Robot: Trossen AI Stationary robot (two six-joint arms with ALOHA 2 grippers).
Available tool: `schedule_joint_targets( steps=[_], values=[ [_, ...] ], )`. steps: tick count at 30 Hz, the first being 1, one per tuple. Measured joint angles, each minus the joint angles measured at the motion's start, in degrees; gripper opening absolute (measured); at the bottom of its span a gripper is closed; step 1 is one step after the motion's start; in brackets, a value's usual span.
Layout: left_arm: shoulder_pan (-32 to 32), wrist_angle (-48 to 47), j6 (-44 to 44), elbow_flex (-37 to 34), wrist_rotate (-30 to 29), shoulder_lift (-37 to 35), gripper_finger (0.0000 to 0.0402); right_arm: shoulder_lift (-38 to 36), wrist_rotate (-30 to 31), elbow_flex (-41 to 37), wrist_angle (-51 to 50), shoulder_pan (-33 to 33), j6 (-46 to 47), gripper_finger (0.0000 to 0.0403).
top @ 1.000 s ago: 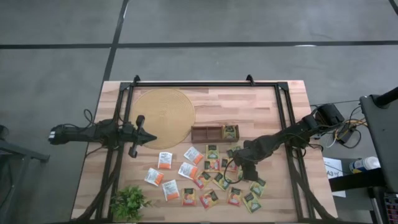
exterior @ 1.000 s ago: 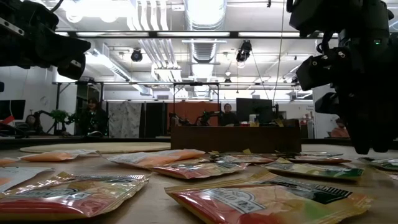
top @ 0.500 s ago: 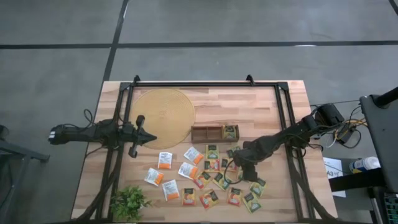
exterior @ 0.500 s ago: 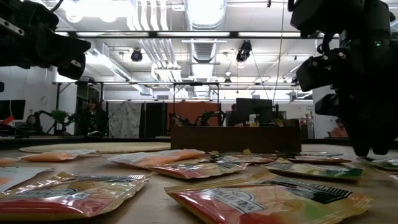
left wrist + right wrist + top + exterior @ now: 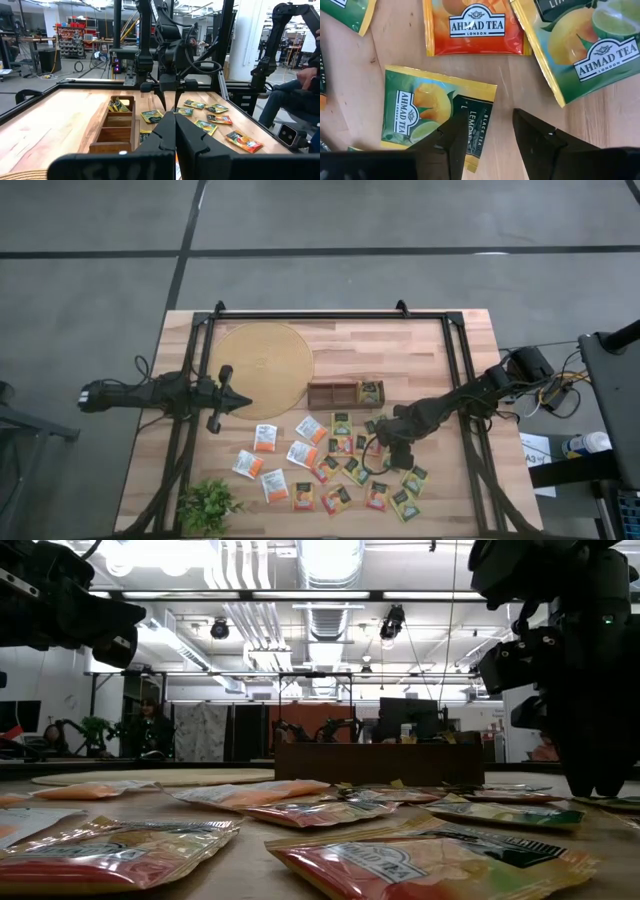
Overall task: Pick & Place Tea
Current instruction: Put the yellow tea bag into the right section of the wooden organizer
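While some sachets sit in the wooden tray (image 5: pixel 345 393), most tea sachets (image 5: pixel 340 470) lie loose at 5 o'clock; right gripper (image 5: pixel 385 463) open over a lemon-lime sachet (image 5: pixel 437 115), left gripper (image 5: pixel 243 400) clenched empty.

Lighting, overhead view: even and soft on my table (image 5: pixel 420 355); shadows under my arms are faint and short, no glare on the wood.

Lighting, table-level view: strong backlight from ceiling lamps (image 5: pixel 330 555), which blow out to white. My arms read as black silhouettes against them. Nearest sachets (image 5: pixel 420 865) are soft, out of focus, with pale sheen on their foil; the far room is sharper.

My left wrist view: bright hall light, my own fingers (image 5: pixel 175 135) close and blurred, lines bowing toward the picture's edges.

My right wrist view: flat, bright light; print on the green sachet (image 5: pixel 437 117) crisp, mild gloss, my fingers (image 5: pixel 540 137) dark and soft-edged.
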Motion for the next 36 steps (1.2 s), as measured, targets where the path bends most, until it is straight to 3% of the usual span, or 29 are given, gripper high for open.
schedule_joint_targets(
  steps=[9, 36],
  values=[
    [0.0, 0.0, 0.0, 0.0, 0.0, 0.0, 0.0000, 0.0, -0.8, -0.7, 0.4, -0.2, -1.2, 0.0017],
    [0.0, 0.0, 0.0, 0.0, 0.0, 0.0, 0.0000, -1.4, 1.3, 3.0, -8.2, -0.4, -3.6, 0.0008]
  ],
)
